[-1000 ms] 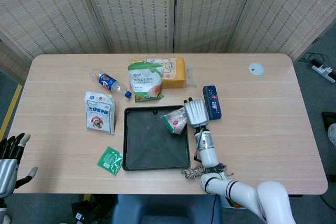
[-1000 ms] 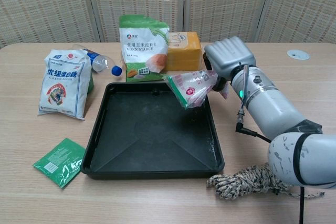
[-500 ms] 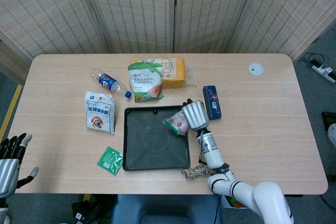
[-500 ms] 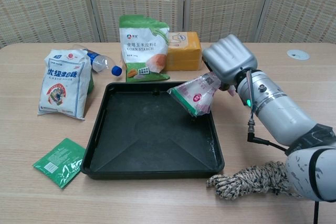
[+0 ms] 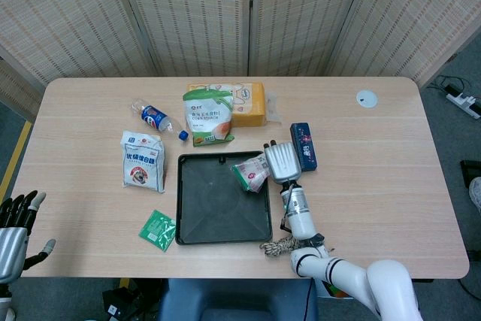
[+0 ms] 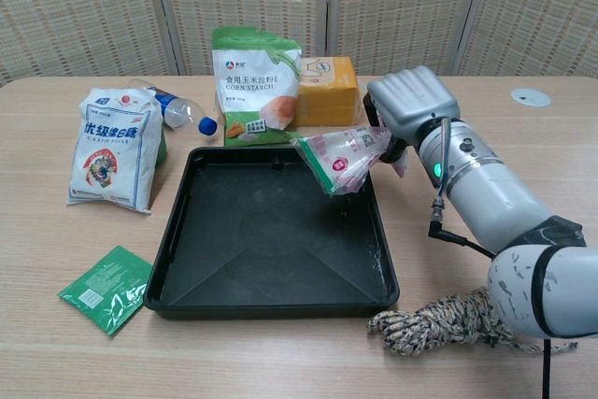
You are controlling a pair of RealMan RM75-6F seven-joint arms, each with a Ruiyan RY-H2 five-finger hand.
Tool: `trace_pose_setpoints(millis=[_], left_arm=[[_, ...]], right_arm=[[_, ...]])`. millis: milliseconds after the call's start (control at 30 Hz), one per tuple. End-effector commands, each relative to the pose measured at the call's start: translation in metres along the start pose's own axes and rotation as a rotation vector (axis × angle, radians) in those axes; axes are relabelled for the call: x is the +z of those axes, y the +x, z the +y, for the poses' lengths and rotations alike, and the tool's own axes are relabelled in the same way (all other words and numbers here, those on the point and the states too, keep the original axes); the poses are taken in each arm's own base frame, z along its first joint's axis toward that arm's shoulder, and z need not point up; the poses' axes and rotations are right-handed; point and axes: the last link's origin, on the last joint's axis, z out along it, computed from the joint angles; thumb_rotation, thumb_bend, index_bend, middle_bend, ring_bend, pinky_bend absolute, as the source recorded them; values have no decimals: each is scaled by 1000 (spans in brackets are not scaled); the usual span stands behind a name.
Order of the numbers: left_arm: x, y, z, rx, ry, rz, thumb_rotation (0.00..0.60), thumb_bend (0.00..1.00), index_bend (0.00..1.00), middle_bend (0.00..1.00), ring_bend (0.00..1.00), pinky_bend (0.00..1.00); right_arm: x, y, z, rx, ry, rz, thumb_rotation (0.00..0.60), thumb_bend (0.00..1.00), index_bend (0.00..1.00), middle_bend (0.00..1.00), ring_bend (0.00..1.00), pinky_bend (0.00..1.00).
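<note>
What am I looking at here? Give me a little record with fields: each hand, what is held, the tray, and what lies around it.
Right hand: grips a small snack packet above the tray's far right corner
Left hand: off the table's near left edge, holding nothing, fingers apart
Tray: black, nothing lying in it
Behind tray: corn starch bag, orange pack, water bottle
Left of tray: white bag, green sachet
Near right: rope bundle

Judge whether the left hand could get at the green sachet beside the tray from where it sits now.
Probably yes. The left hand is open off the table's near-left edge, holding nothing, and only bare tabletop lies between it and the green sachet. The tray sits beyond the sachet, not across the path.
</note>
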Motion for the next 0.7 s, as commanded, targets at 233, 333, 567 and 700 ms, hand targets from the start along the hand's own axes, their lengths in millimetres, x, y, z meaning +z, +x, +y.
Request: trace_pose_setpoints(millis=[233,333,567,700], left_arm=[[1,0,1,2,-3,3,600,322,30,75,40,0],[1,1,0,2,0,4,600,323,29,75,39,0],[1,0,2,-3,-5,-1,600,323,26,74,39,0],[2,0,2,-3,-5,-1,600,323,24,75,39,0]], right_arm=[[-2,4,0,-53,38,73,600,427,807,620,1000,970],[2,13,-1,72,17,63,600,427,812,628,1000,973],[4,35,0,80,42,116,600,427,825,643,1000,977],[0,32,1,-121,114,208,600,428,836,651,1000,977]])
